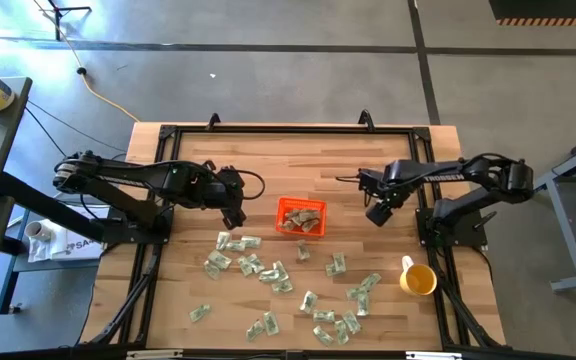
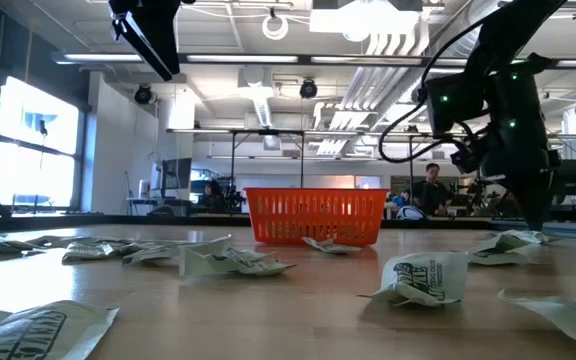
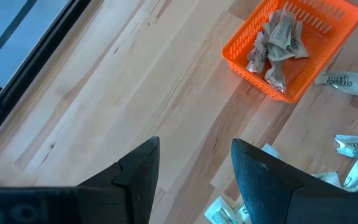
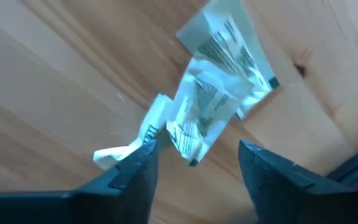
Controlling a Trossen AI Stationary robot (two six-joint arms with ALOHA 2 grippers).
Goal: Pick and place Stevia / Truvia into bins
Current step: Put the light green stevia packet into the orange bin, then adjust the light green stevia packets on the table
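Here right gripper point(image 4: 194, 163) wide apart above crumpled sachets point(image 4: 219, 106), touching nothing; left gripper point(image 3: 194, 165) likewise spread, empty.

The bare wooden surface point(image 1: 198, 160) behind the small square orange plastic basket point(image 1: 300, 216) is free for passing. In front, pale green and white paper sachets point(image 1: 258, 268) lie scattered densely; a yellow cup point(image 1: 418, 279) stands at the right edge.

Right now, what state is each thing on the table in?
Left gripper: open, empty, beside the basket.
Right gripper: open, above crumpled sachets.
Basket: upright, holding a few sachets.
Loose sachets: scattered on the table, many crumpled.
Yellow cup: upright.
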